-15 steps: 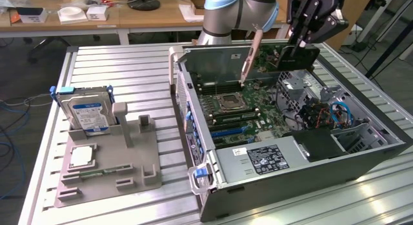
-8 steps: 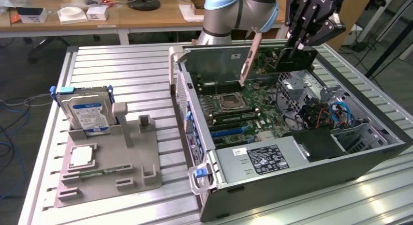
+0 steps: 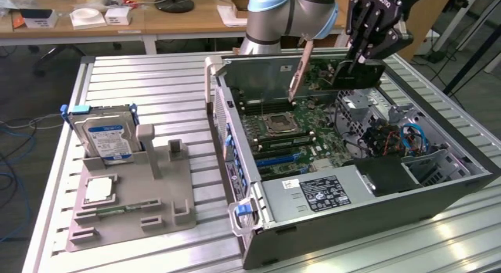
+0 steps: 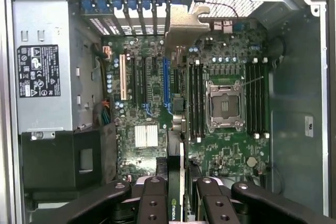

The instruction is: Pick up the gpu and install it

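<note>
Exterior view: arm (image 3: 290, 14) reaches down over the open case (image 3: 438, 196), claw (image 3: 362, 59) gripping the gpu (image 3: 354, 77) upright.

The gpu (image 3: 354, 77) over the motherboard (image 3: 313, 138) inside the case (image 3: 376, 221) — by the exterior view, hard drive (image 3: 108, 141) at the case's nine o'clock

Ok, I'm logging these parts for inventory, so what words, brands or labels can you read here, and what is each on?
"ROBOTIQ": white letters on the gripper body, exterior view.
"NVIDIA": on the edge of the gpu, between the fingers gripping it, wrist view.
power supply label: fine print and marks, too small to read.
hard drive label: blue, too blurred to read.
sticker on the case wall: too small to read.
</note>
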Controlling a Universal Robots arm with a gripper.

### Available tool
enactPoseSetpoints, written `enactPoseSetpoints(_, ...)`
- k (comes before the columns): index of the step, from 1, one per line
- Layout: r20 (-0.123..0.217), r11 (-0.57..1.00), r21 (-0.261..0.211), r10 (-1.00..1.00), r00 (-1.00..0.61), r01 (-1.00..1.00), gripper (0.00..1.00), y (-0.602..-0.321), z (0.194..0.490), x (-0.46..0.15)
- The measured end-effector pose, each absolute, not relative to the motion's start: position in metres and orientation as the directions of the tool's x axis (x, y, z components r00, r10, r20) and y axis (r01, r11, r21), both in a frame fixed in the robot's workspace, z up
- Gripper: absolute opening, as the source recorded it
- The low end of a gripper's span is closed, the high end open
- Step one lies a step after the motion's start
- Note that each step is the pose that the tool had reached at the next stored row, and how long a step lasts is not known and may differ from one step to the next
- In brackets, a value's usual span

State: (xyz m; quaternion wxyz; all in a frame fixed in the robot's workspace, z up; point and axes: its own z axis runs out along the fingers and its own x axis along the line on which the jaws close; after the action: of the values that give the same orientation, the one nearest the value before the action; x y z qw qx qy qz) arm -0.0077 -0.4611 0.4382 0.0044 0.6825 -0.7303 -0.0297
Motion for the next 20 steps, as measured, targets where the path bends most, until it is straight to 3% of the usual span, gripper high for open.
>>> enactPoseSetpoints(20, -0.035, 0.131, 0.041, -0.991, -0.132, -0.991, 0.26, -0.46, 0.402, -0.014)
